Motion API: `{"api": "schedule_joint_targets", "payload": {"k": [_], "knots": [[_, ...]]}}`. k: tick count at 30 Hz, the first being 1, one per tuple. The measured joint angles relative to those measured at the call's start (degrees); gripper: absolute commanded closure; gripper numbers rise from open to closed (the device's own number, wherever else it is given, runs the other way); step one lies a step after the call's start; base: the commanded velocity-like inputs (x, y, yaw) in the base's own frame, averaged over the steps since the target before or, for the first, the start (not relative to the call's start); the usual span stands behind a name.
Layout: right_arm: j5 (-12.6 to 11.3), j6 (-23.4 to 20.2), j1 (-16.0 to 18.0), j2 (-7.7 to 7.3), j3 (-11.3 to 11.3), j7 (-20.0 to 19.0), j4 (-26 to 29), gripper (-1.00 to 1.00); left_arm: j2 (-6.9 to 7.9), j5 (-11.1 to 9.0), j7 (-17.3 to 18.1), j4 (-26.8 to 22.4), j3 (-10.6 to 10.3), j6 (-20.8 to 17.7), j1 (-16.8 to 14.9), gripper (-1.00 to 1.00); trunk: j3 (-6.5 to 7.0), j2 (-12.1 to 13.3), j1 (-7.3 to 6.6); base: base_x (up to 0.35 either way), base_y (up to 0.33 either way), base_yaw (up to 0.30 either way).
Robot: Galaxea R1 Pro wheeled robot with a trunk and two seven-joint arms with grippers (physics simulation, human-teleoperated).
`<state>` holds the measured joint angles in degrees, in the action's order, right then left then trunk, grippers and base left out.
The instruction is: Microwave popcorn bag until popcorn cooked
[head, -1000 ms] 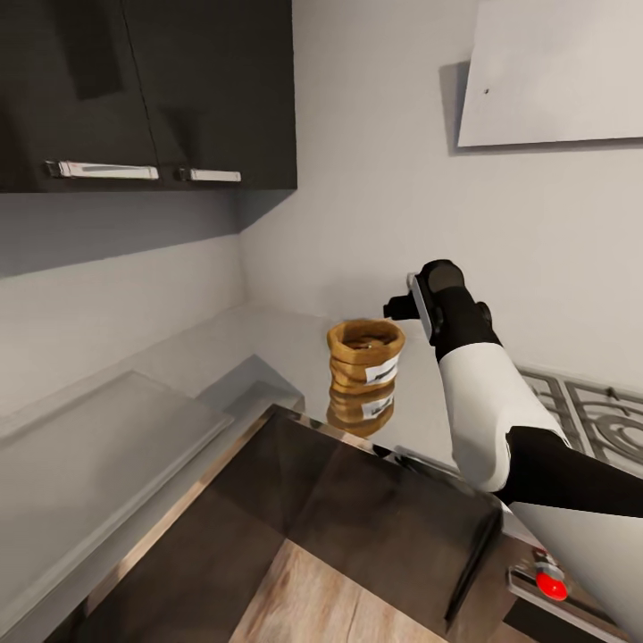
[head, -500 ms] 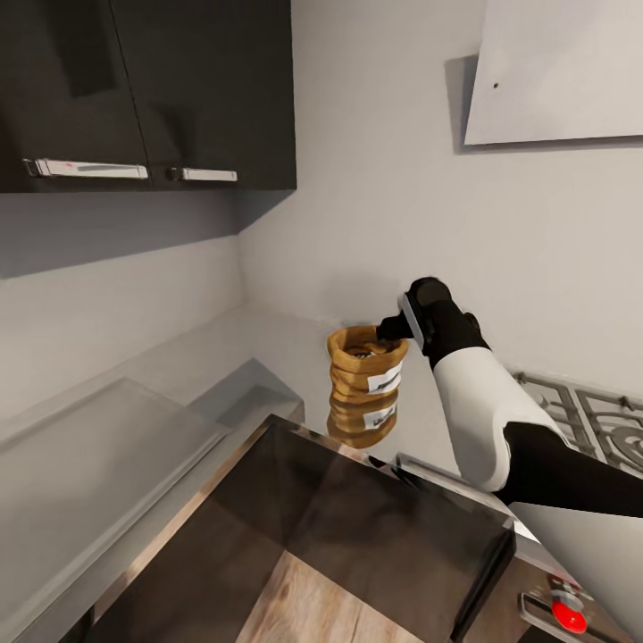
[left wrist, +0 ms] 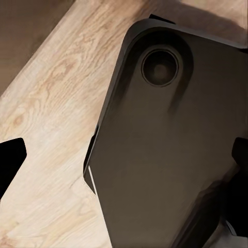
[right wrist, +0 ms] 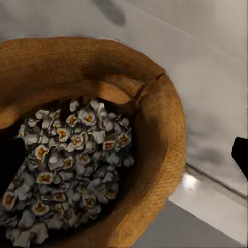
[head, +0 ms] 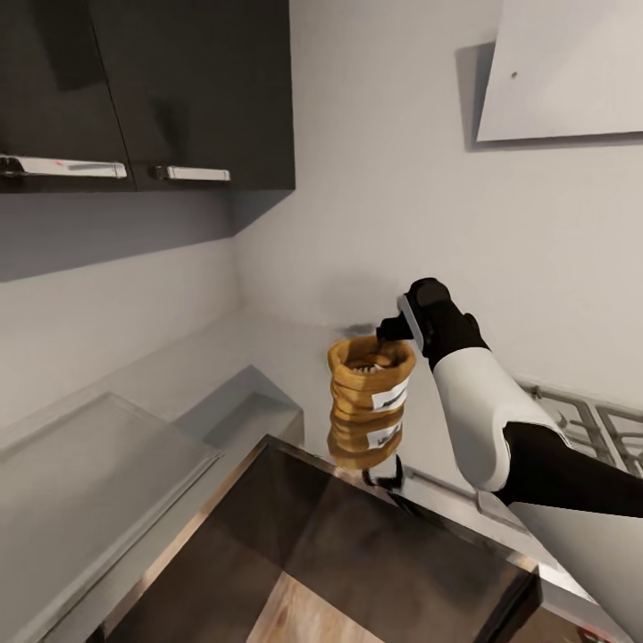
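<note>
The tan-brown popcorn bag (head: 368,390) stands upright on the glossy grey countertop (head: 268,348), its white label facing right. In the right wrist view its rolled rim (right wrist: 165,129) circles a heap of whitish-yellow popcorn (right wrist: 72,165). My right gripper (head: 386,332) is at the bag's far right rim. It is open (right wrist: 124,160), with one dark finger (right wrist: 10,165) inside the bag and the other (right wrist: 240,155) outside the rim. My left gripper (left wrist: 124,160) hangs open over wooden floor and the robot's dark base (left wrist: 165,144). The microwave is out of view.
Dark wall cabinets (head: 143,89) hang above the counter's corner at the left. A stove grate (head: 589,424) lies right of my arm, with a pale hood (head: 563,71) above it. A raised pale slab (head: 98,464) sits at the near left.
The head view has shifted. My right gripper has come from beside the bag down to its rim, one finger now inside. The bag stands where it was.
</note>
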<state>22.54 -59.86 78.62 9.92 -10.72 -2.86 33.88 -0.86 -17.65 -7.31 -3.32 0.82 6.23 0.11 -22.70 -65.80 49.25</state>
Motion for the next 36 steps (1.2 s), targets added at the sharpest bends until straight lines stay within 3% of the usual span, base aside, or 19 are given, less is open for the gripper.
{"api": "schedule_joint_targets", "payload": {"k": [10,15,24,29,36], "knots": [[0.1,0.0,-0.3,-0.11,0.0,1.0,-0.7,-1.0,0.0,0.0,0.0,0.0,0.0,0.0,0.0,-1.0,0.0,0.0,0.03,0.128,0.0,0.0],[-0.2,0.0,-0.4,-2.99,0.0,1.0,-1.5,-1.0,0.0,-0.1,-0.1,0.0,0.0,0.0,0.0,-1.0,0.0,0.0,0.03,0.0,0.0,0.0],[-0.2,0.0,-0.4,-3.4,0.0,1.0,-3.6,-1.0,0.0,-0.1,-0.1,-0.1,0.0,0.0,0.0,-1.0,0.0,0.0,0.03,0.0,0.0,0.0],[-0.3,0.0,-0.4,-6.35,0.1,0.8,-3.8,-1.0,-0.03,0.0,-0.1,-0.1,0.0,0.0,0.0,-1.0,0.0,0.0,0.02,0.048,-0.03,0.0],[-0.5,0.0,-0.4,-6.41,0.1,0.6,-6.0,-1.0,0.05,0.0,-0.1,-0.1,0.0,0.0,0.0,-1.0,0.0,0.0,0.03,0.074,-0.05,0.0]]}}
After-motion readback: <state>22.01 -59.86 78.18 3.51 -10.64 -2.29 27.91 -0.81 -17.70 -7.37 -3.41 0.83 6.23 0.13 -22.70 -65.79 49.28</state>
